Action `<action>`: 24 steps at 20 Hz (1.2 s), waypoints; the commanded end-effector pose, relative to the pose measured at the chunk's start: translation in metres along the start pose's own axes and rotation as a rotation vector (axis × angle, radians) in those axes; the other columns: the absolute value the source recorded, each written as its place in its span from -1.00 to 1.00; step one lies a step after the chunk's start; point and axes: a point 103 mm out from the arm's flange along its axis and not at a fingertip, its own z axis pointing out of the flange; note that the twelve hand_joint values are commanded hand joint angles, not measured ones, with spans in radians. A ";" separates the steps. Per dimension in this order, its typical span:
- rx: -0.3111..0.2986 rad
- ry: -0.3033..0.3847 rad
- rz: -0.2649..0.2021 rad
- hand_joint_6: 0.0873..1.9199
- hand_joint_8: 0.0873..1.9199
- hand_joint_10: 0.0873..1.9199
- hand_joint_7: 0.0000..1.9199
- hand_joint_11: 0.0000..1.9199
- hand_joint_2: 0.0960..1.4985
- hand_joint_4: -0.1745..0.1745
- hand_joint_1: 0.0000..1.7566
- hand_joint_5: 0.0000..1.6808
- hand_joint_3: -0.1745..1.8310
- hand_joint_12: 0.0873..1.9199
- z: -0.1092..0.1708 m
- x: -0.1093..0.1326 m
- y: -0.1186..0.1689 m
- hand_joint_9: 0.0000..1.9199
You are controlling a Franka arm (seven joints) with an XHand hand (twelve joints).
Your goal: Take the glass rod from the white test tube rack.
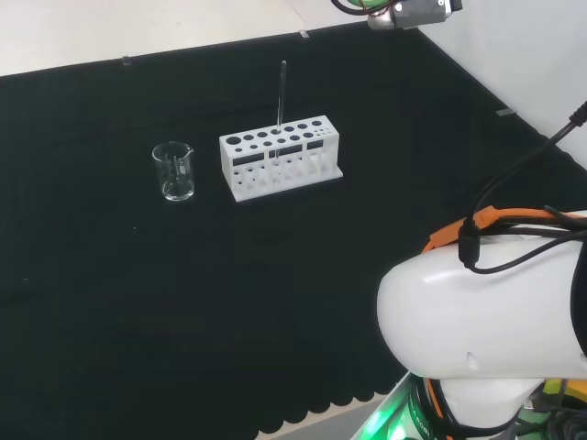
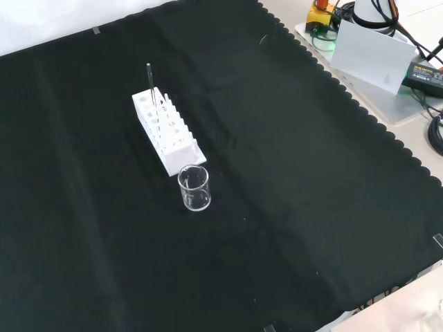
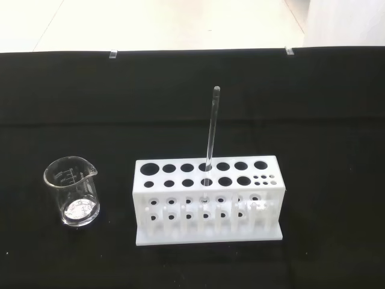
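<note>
White rack [image 3: 207, 198] sits close, glass rod [image 3: 210, 135] standing upright in it. I should pinch the rod high and lift straight up. I cannot tell how my hand is set

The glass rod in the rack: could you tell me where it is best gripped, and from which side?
Pinch the glass rod on its bare upper length, above the rack, coming from above or the open side. It stands nearly upright in a hole, with only that part free. The beaker stands apart, so likely no obstacle.
</note>
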 end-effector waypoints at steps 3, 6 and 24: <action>-0.004 -0.009 0.000 -0.99 -0.31 -0.17 -1.00 -1.00 -0.08 -0.55 -0.24 -0.87 -0.16 0.34 0.001 0.000 0.005 -0.90; 0.012 -0.010 -0.003 -1.00 -0.31 -0.16 -1.00 -1.00 -0.07 -0.55 -0.24 -0.86 -0.17 0.34 0.003 0.000 0.017 -0.91; 0.012 -0.004 -0.024 -1.00 -0.30 -0.15 -1.00 -1.00 -0.07 -0.55 -0.24 -0.84 -0.17 0.34 0.016 -0.010 0.070 -0.90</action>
